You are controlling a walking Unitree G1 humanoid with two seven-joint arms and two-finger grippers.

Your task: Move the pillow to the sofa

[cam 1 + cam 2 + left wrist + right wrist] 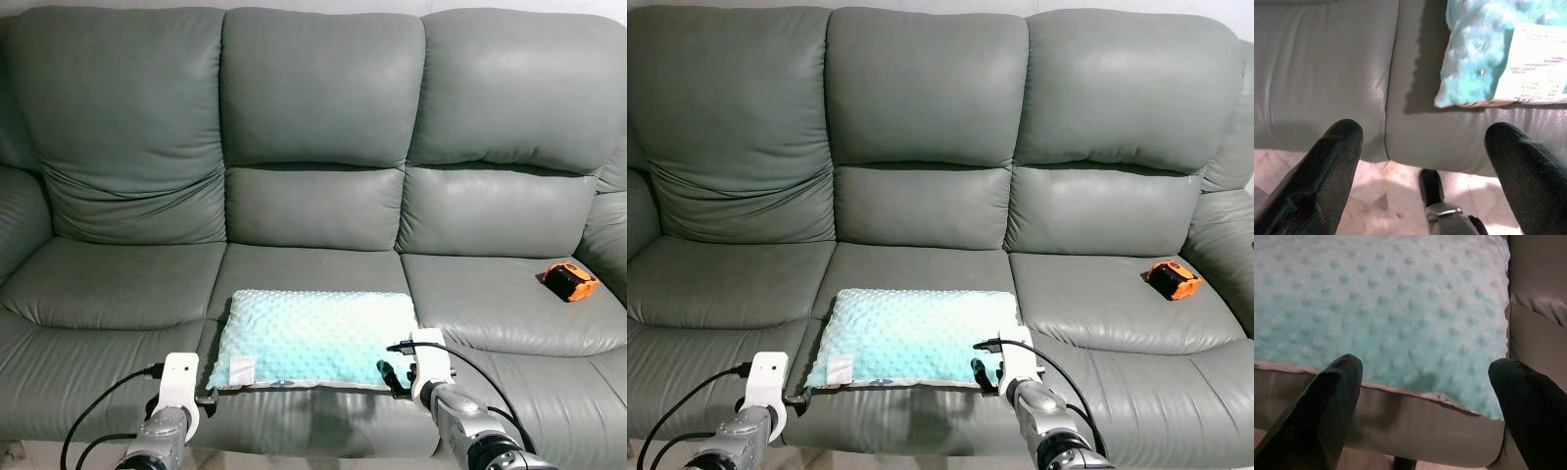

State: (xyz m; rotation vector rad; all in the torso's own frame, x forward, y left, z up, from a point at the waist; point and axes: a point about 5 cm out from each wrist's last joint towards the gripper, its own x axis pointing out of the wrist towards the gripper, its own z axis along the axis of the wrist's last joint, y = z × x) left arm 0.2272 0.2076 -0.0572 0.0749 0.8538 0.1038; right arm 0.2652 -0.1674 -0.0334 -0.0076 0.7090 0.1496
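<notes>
A light turquoise dotted pillow (pixel 313 337) with a white label lies flat on the middle seat of the grey leather sofa (pixel 323 127), close to the front edge. My left gripper (pixel 1425 161) is open just off the pillow's front left corner (pixel 1474 73), over the seat edge and floor. My right gripper (pixel 1425 396) is open at the pillow's front right corner (pixel 1400 308), with nothing between its fingers. Both wrists (pixel 176 392) (pixel 431 367) sit low in front of the sofa.
An orange and black object (pixel 569 281) rests on the right seat cushion. The sofa's left seat (pixel 108 284) and backrests carry nothing. Light tiled floor (pixel 1376 196) runs under the sofa's front edge.
</notes>
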